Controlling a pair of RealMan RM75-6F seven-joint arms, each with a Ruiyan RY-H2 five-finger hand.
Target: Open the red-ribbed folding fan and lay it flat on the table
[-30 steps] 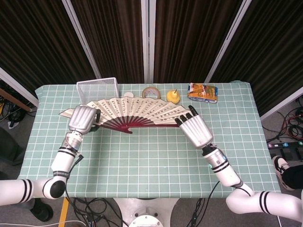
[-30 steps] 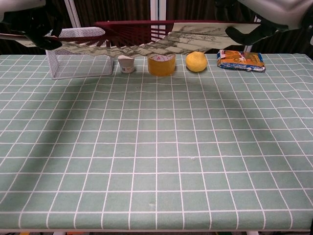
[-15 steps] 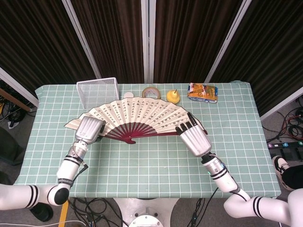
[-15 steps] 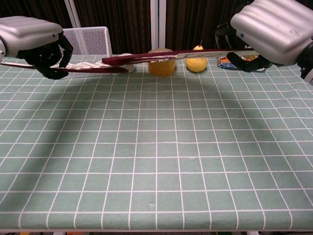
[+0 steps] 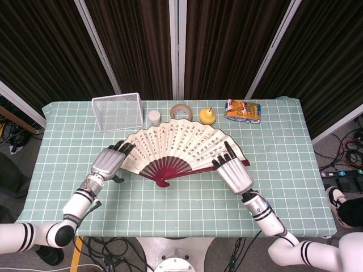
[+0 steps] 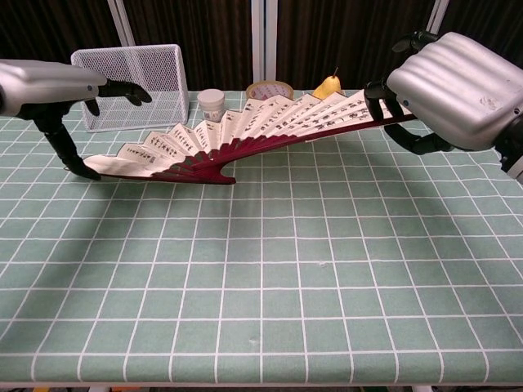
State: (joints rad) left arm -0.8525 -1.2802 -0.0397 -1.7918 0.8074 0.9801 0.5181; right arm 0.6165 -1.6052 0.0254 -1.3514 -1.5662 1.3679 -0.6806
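A: Head view – fan [image 5: 178, 148] is fully spread, red ribs [image 5: 170, 169] converging at the pivot, which sits near the table's [image 5: 187, 209] centre, a bit toward the front edge. Opening step looks done

B: Flat yet?

A: Not quite, judging by chest view. Left end of the fan and the pivot are still above the cloth, and the right end is higher, so the leaf slopes up toward the right hand [image 6: 458, 90]. What's left: lower the whole fan, let go w/ both hands

B: Hand states?

A: Right hand clamped on the fan's right outer rib, fingers [image 5: 222, 158] curled over the top edge, thumb side under – it is holding the raised end. Left hand [image 5: 108, 163] at the fan's left end; chest view shows its fingers [image 6: 122, 88] spread above the leaf and one digit reaching down to the fan's tip, still above the cloth. Looks like it grips nothing, fingers apart, though contact w/ the tip can't be ruled out

B: Fan vs. other stuff?

A: Arc of the leaf lies just in front of the small white jar [image 5: 153, 117], tape roll [image 5: 181, 111] and yellow pear [image 5: 209, 115] along the back edge; wire basket [image 5: 118, 111] toward the back left corner, snack packet [image 5: 243, 110] back right, both apart from the fan
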